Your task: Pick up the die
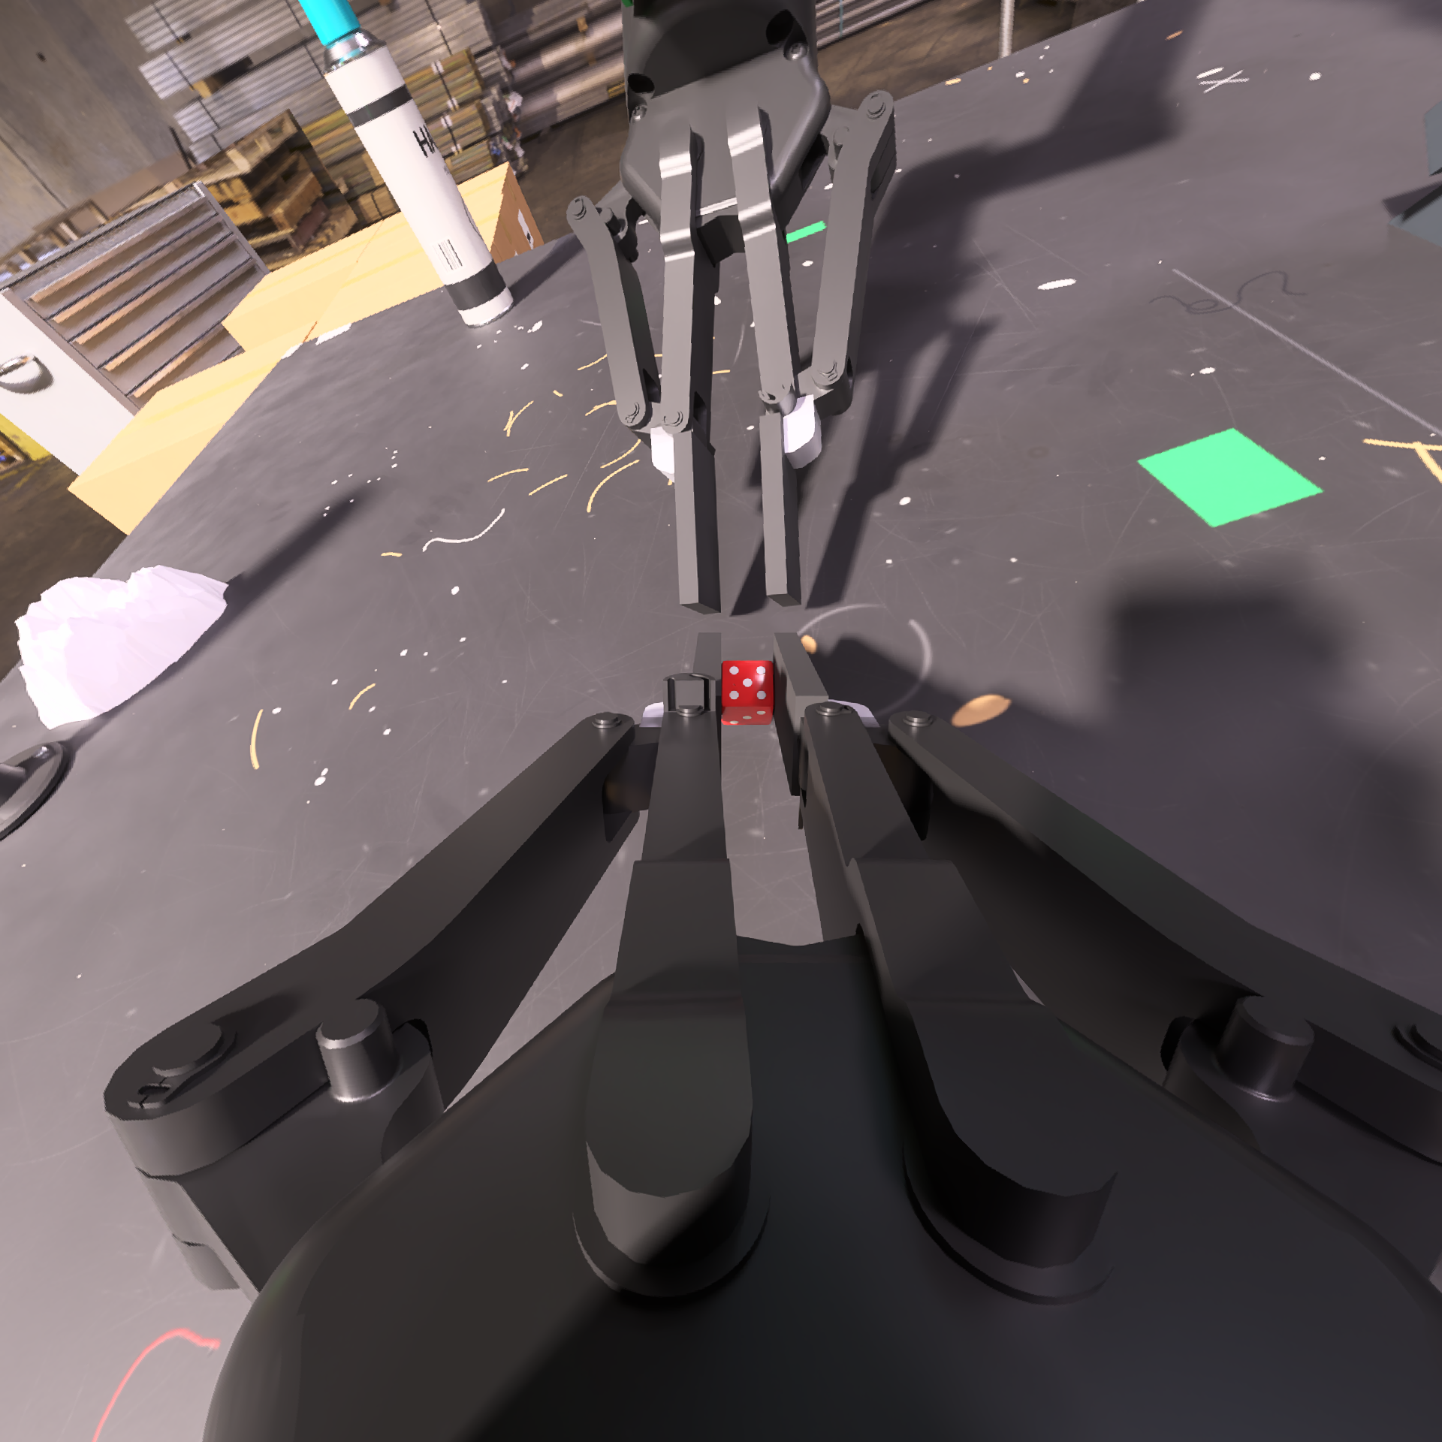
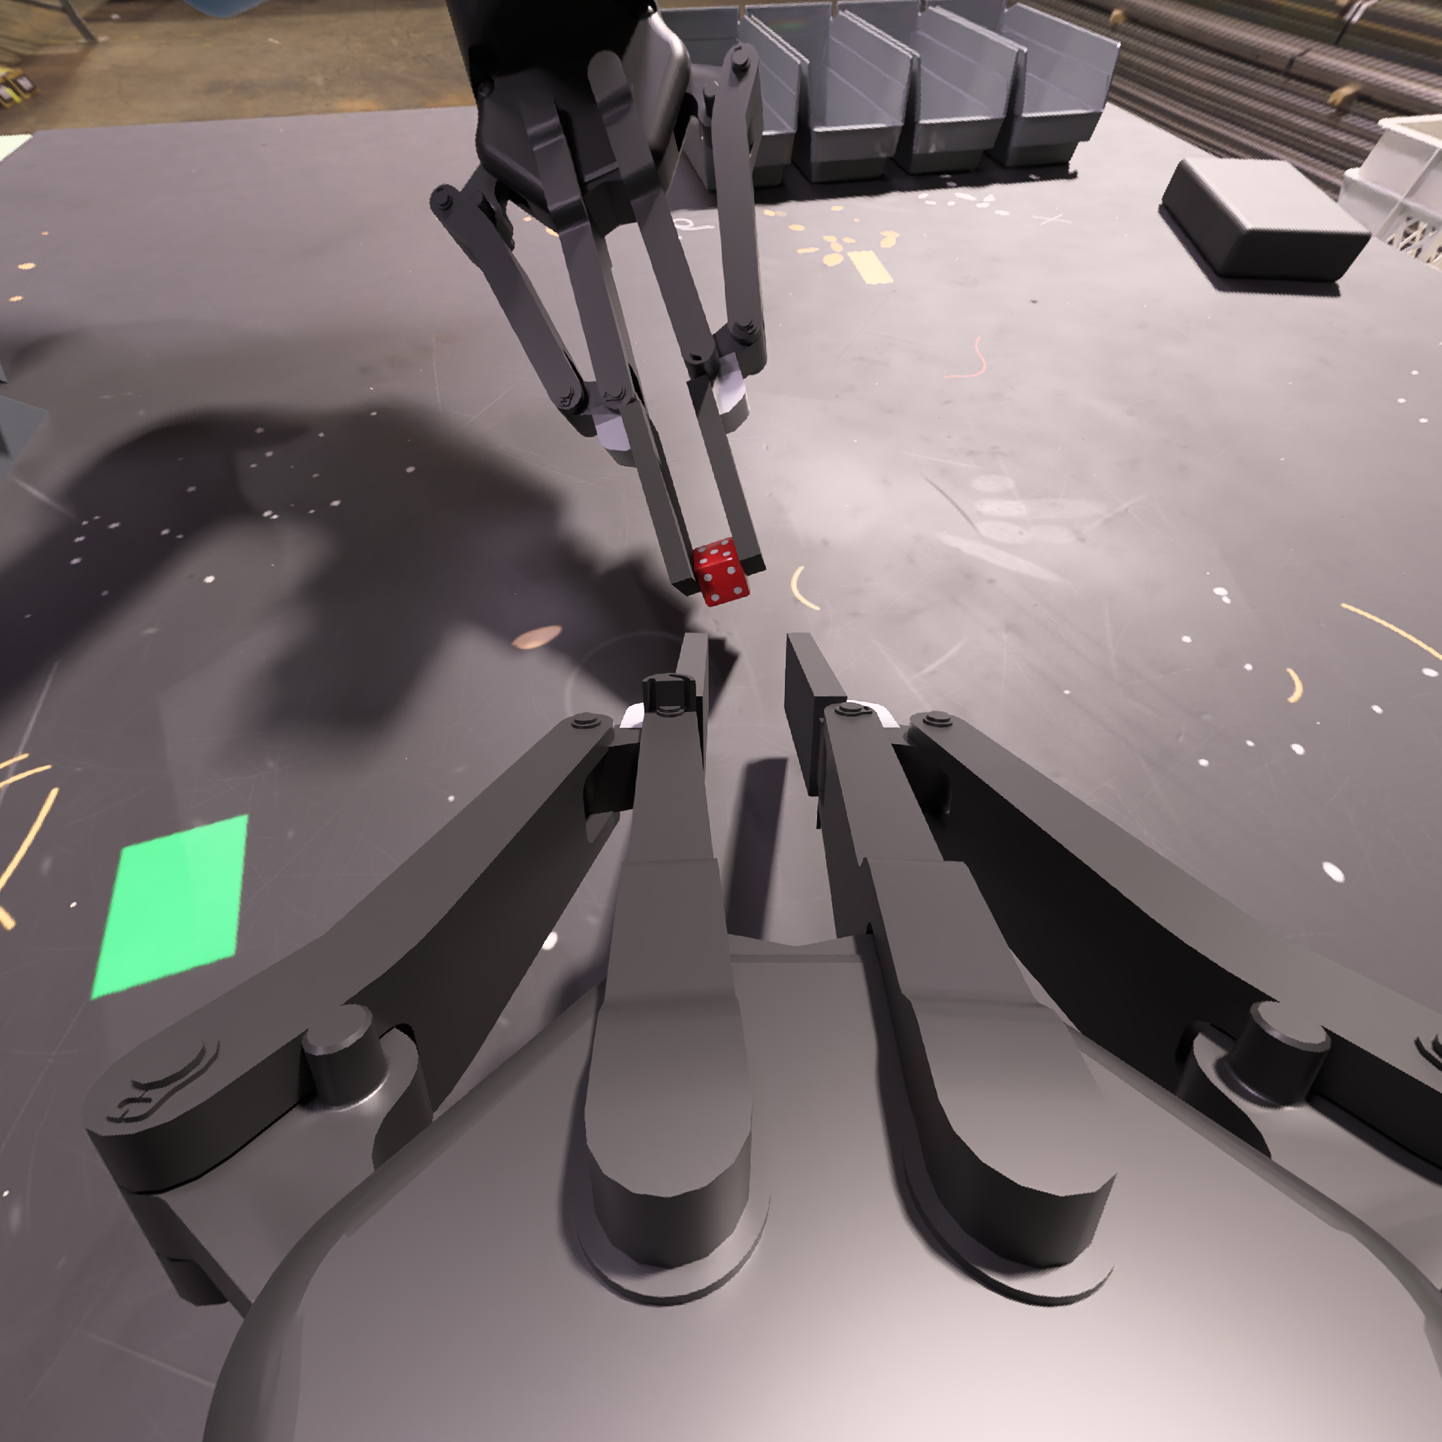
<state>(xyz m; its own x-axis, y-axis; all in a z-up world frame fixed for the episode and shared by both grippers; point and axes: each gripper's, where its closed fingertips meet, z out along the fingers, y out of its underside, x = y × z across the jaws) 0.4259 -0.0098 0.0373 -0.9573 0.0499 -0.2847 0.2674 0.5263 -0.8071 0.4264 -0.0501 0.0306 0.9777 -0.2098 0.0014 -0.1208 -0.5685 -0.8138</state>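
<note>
Red die (image 1: 747, 684) half hidden between the left hand's (image 1: 747, 651) fingers.

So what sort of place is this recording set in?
Most likely a warehouse or industrial workshop: stacked wooden pallets and a metal shelving unit stand beyond the scuffed, paint-flecked dark table, and a row of grey storage bins lines its far edge.

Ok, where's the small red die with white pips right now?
The small red die sits between the left gripper fingertips, just above the dark scuffed table, facing the right gripper.
</note>
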